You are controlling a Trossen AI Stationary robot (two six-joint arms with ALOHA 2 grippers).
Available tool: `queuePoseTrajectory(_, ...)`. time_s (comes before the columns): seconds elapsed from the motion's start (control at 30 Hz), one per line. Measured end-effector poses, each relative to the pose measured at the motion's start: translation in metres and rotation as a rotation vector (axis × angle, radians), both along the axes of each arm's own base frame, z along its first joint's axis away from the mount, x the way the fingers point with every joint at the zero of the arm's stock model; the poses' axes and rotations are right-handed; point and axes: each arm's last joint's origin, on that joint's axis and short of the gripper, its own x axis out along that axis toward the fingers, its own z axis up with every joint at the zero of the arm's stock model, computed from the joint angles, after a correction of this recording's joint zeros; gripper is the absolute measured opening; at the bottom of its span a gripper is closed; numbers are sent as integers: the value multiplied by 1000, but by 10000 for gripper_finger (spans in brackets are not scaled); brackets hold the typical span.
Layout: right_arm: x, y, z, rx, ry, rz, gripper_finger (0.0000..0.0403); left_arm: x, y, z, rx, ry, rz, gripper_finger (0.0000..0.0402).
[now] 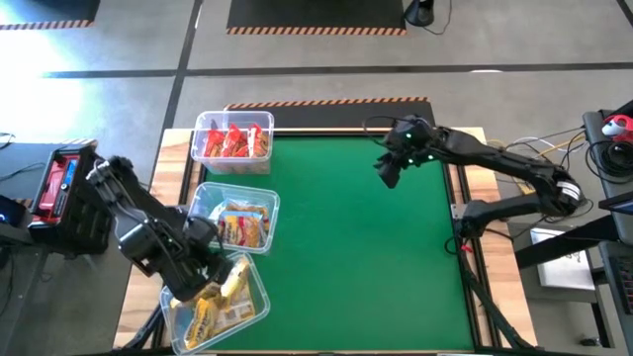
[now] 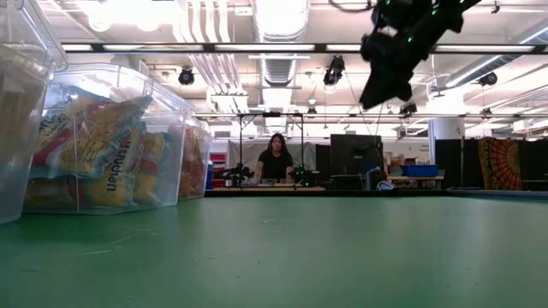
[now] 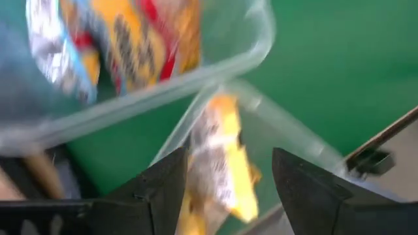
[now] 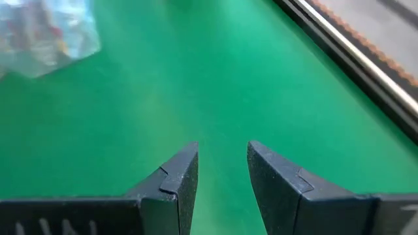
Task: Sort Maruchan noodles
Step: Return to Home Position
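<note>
Closest to your low camera, at the far left edge of that frame, stands the clear wall of the bottom bin (image 2: 19, 94), and behind it you can see two more clear bins in a row on the green surface (image 1: 356, 247). From above, all three bins run down the left side of the surface. Your red noodle packs (image 1: 235, 141) lie in the top bin (image 1: 204, 129) at the upper left of the green. Your orange noodle packs (image 1: 242, 227) lie in the middle bin (image 1: 269, 201) just below it. Your yellow noodle packs (image 1: 220, 302) lie in the bottom bin at the lower left, which sits turned at an angle to the other two. Your left hand (image 3: 228, 156) is released, its fingers half open. It hangs in the lower left of the overhead frame, over the place where the middle and bottom bins meet, and its wrist camera looks past the fingers at a yellow pack lying in its bin. Your right hand (image 1: 388, 170) is also released, its fingers a little apart. It hovers above bare green in the upper middle of the overhead frame, well apart from the bins. Across the room, at the centre of the low frame, a person (image 2: 276, 158) stands behind a far bench.
</note>
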Motion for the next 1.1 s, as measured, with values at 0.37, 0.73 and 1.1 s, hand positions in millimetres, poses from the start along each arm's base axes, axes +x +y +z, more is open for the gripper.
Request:
queuePoseTrajectory(0.37, -36, 32, 41, -20, -202, -22, 123, -9, 24, 19, 273, -287, -38, 201)
queuePoseTrajectory(0.73, -46, 66, 26, 97, -248, 5, 123, -22, 44, 34, 454, -439, -73, 200)
queuePoseTrajectory(1.1, -68, 92, 1, 59, -277, -74, 123, -32, 56, 42, 500, -493, -87, 200)
